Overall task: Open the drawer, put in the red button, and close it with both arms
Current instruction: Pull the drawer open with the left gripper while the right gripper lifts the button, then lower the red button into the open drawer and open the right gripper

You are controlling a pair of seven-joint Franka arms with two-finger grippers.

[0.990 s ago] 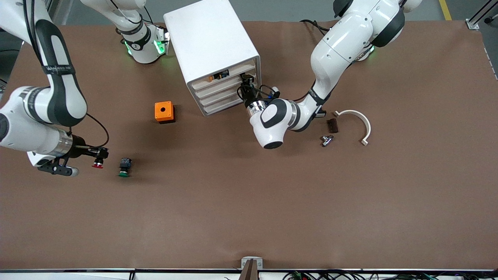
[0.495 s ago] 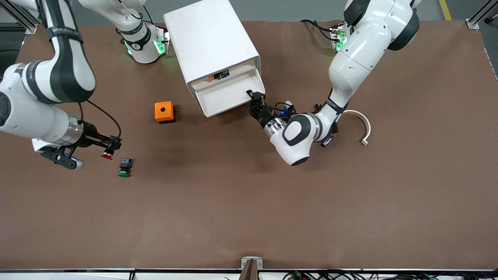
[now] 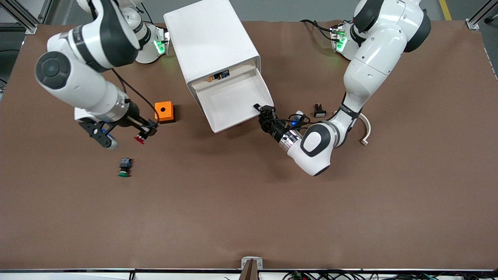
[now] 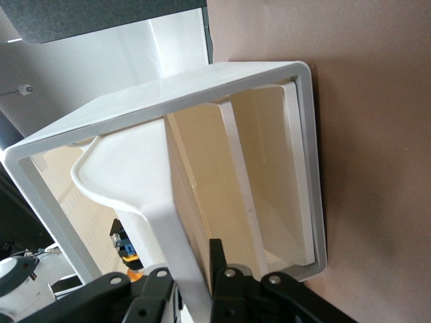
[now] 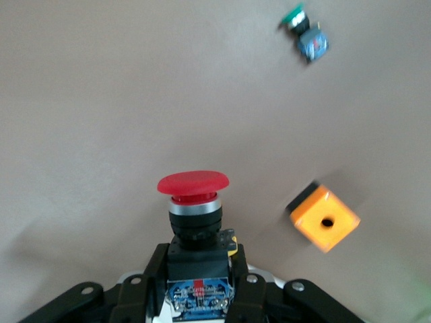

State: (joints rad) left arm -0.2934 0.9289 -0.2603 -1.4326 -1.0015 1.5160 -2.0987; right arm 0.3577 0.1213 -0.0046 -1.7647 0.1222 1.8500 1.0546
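Right wrist view shows the red button (image 5: 193, 195) pinched by its black-and-blue body in the right gripper (image 5: 195, 282), cap pointing away from the wrist; from the front it hangs over bare surface (image 3: 233, 202) just beside the orange box (image 3: 163, 111), not yet at the cabinet (image 3: 212, 46); it looks small, light and rigid, the domed cap smooth and likely slippery, so the squarer body seems the better place to hold it; a small printed label sits on that body, too fine to read. The left gripper (image 3: 263, 111) is clamped narrow on the front lip of the drawer (image 3: 233, 103), which is pulled well out and looks empty; thin moulded plastic, probably light and a little flexible, best taken at the front edge. A green button (image 3: 124, 167) lies nearer the front camera; no brand legible anywhere.
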